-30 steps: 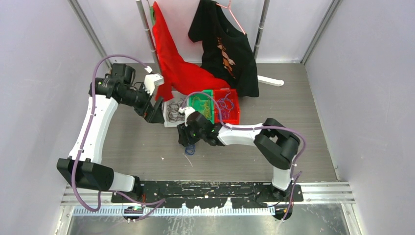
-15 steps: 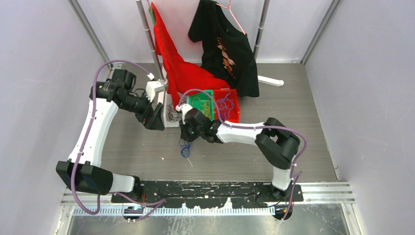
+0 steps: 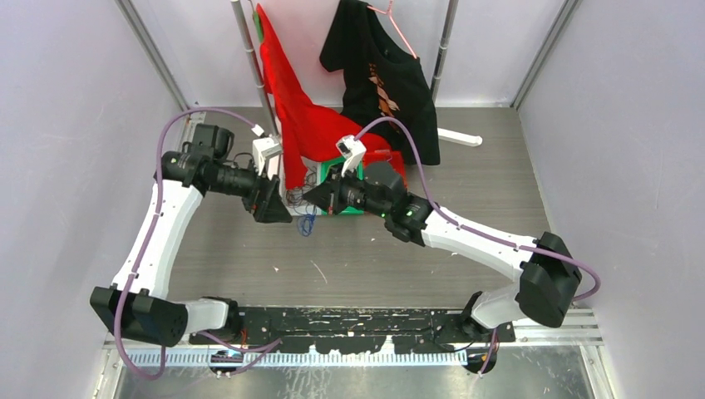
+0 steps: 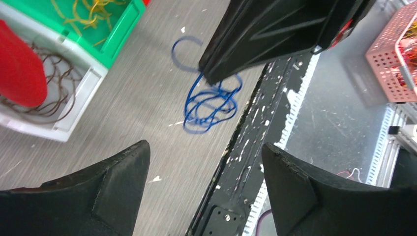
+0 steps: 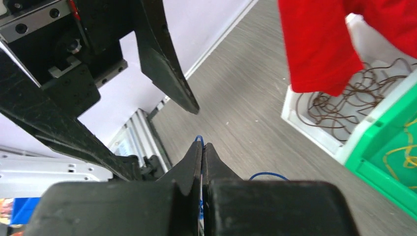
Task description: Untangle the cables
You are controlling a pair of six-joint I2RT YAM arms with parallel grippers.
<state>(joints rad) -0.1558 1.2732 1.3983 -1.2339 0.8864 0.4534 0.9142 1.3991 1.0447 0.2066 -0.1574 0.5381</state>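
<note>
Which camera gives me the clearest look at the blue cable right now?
Left wrist: the blue cable shows its whole tangle of loops sharply, at the tip of the right gripper. Right wrist shows only short bits by its shut fingers; top external shows a tiny squiggle.

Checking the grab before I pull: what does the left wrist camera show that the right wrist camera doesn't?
Left wrist only: the whole blue cable tangle hanging from the right gripper, plus a pink basket. Right wrist only: its own jaws shut on one blue strand, with the open left gripper ahead. Both: the white bin, the green bin, the red cloth.
</note>
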